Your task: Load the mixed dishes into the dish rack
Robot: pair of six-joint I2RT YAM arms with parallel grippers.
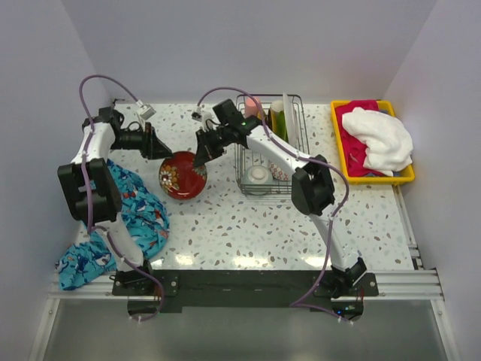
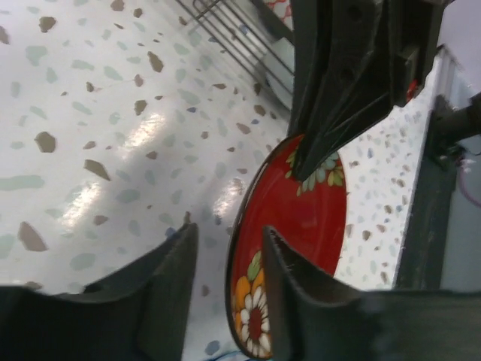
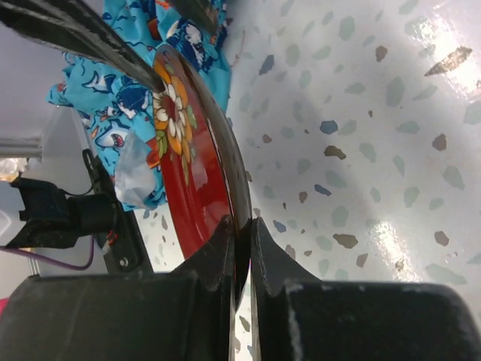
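At the far left, a blue shark-print cloth [image 1: 131, 214] is lying crumpled on the speckled tabletop [image 1: 301, 226], beside the left arm's base. Further back, the left gripper [image 1: 168, 153] is pointing toward the red floral plate [image 1: 183, 177]. In the left wrist view its jaws are standing apart around the plate's dark rim [image 2: 239, 248]. Whether either finger is touching the rim cannot be told.

The plate is being held up above the table just right of the cloth, left of the dish rack [image 1: 299, 113] and not in it.

The right gripper [image 1: 200, 160] is reaching across from the right and coming down on the plate's far-right edge. In the right wrist view its fingers [image 3: 225, 256] are pressing together on the thin rim, pinching the plate [image 3: 188, 180].

Right of the plate, the dark wire rack is holding a pink cup [image 1: 252, 110] at its back left corner, upright plates [image 1: 279, 120] beside that, and a cream cup [image 1: 259, 177] at its near end.

At the far right, a yellow tray [image 1: 342, 150] is holding a white towel [image 1: 383, 139] lying over a red cloth [image 1: 357, 113].
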